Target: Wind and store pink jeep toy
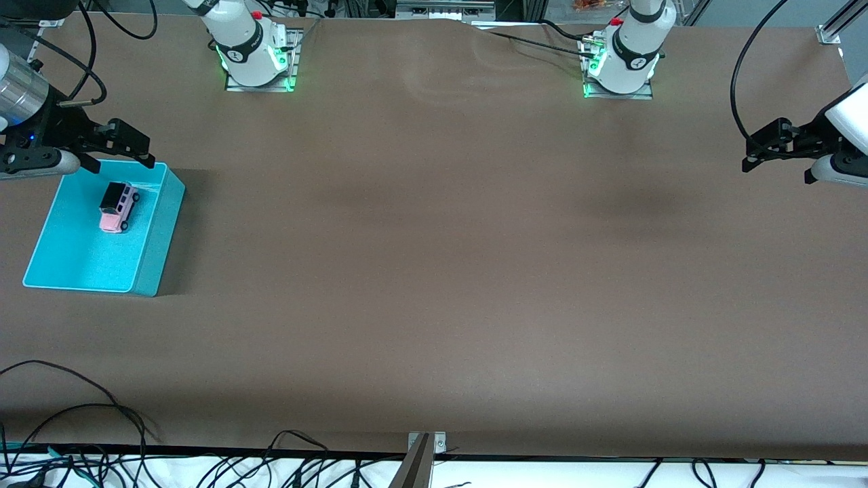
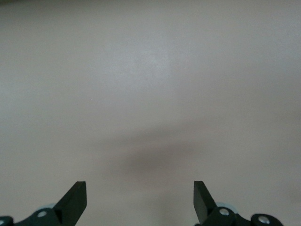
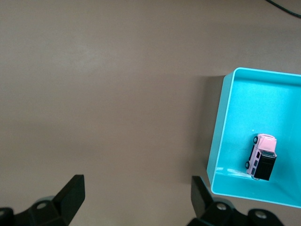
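Note:
The pink jeep toy [image 1: 117,206], light pink with a black roof, stands on its wheels inside the turquoise bin [image 1: 160,230] at the right arm's end of the table. It also shows in the right wrist view [image 3: 261,156], in the bin [image 3: 221,136]. My right gripper [image 1: 129,146] is open and empty, up over the bin's edge nearest the robots' bases; its fingers [image 3: 70,193] frame bare table. My left gripper [image 1: 763,146] is open and empty, up over the left arm's end of the table, with only bare table between its fingers [image 2: 75,200].
Both arm bases [image 1: 258,54] [image 1: 620,61] stand along the table edge farthest from the front camera. Black cables [image 1: 81,420] lie along the edge nearest the front camera. A metal bracket [image 1: 424,447] sits at the middle of that edge.

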